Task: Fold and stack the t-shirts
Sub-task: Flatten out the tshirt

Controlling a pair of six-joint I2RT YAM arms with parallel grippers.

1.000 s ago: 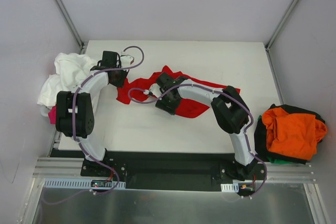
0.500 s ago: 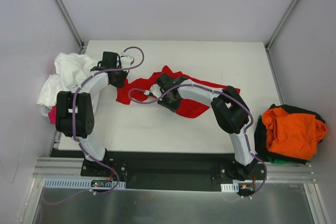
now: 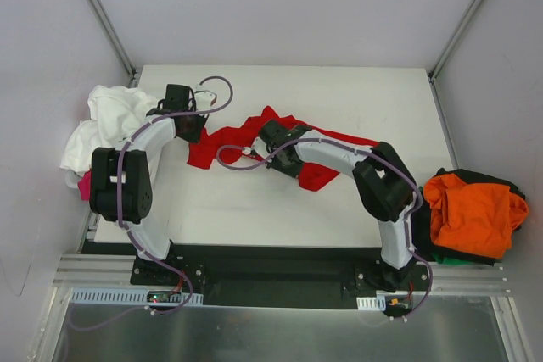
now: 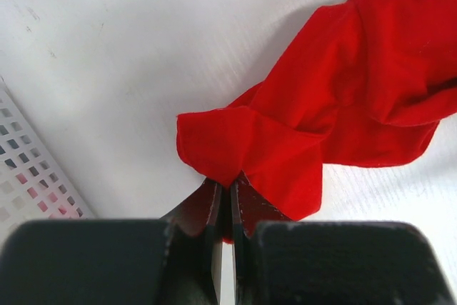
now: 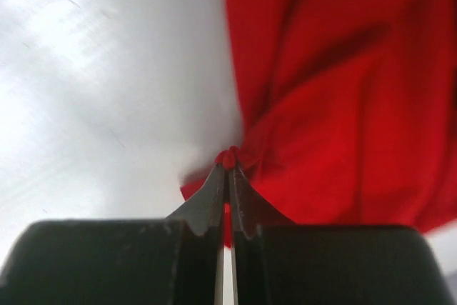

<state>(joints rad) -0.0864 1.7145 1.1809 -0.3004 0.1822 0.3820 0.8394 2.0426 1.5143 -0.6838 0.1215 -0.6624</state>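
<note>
The red t-shirt (image 3: 222, 140) lies crumpled mid-table (image 3: 339, 91). The left gripper (image 4: 230, 189), jaws pressed together, pinches its left-hand edge; the right gripper (image 5: 228, 166), likewise closed, nips a fold near its middle

Top camera looks down over the whole table (image 3: 356, 99); both wrist cameras sit close to the red t-shirt (image 3: 227, 138), which all views share

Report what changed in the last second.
The right gripper closed on the red t-shirt near its middle, its arm shifting slightly right and bunching the cloth. The left gripper stayed clamped on the shirt's left corner; the white pile and the orange pile did not move.
</note>
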